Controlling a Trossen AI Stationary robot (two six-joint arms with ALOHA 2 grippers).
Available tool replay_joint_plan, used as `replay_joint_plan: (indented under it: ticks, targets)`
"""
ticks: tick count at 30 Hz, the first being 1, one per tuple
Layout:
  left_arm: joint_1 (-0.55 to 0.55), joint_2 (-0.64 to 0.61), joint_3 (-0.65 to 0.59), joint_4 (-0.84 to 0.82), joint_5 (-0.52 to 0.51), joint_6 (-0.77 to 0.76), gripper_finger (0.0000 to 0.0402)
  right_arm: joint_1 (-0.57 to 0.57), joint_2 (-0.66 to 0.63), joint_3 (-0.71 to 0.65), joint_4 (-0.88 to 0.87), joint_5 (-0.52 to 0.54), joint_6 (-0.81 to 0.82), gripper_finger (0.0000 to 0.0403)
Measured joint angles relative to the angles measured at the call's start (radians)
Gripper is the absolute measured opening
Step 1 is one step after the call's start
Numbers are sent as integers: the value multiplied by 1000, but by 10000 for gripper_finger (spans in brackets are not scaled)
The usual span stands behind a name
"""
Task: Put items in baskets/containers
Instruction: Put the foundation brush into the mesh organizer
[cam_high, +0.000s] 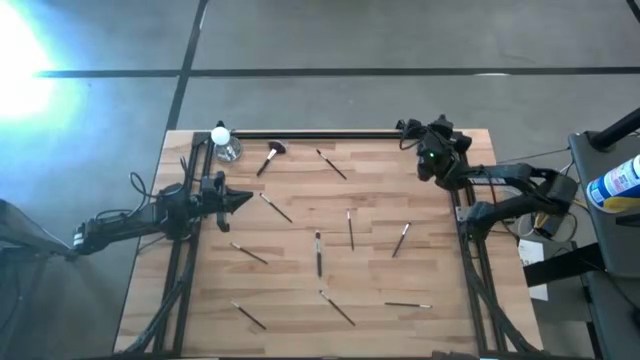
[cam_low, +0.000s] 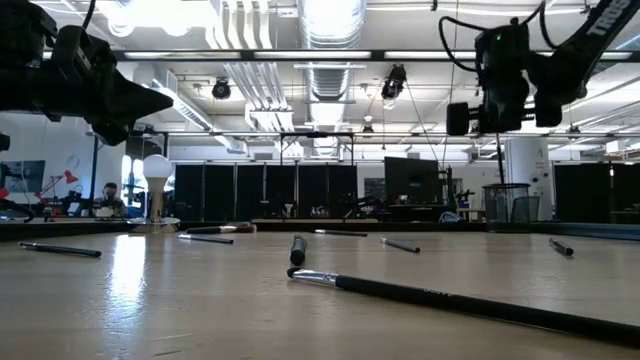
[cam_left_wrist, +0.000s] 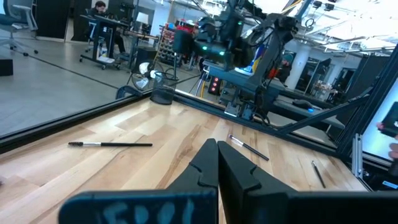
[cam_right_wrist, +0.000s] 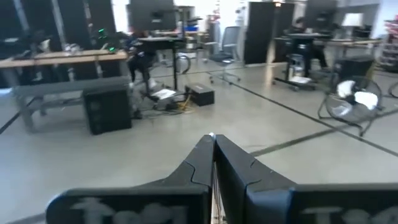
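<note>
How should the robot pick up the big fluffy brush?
Probably by the middle of its thin handle, coming straight down from above. The big fluffy brush lies flat on the table, and the handle is narrower than the head. The left gripper is nearest.

A pale wooden worktop sits in a black frame; at its far left corner a white ball-topped object catches the light; off the right edge, a white bottle with a blue label stands on a dark side surface; beyond, a person sits at a desk; a floor fan stands on grey concrete.
</note>
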Motion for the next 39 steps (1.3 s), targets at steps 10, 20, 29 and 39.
replay_joint_plan:
  ticks: [10,20,29,39]
  targets:
    - [0,0,0,0,0,0,0,-45,93,11,374,-40,-255,8]
    - [0,0,0,0,0,0,0,-141,123,66,146,-74,-78,8]
    - [0,0,0,0,0,0,0,-211,124,189,-415,-172,285,8]
    - [0,0,0,0,0,0,0,-230,124,237,-627,-241,411,8]
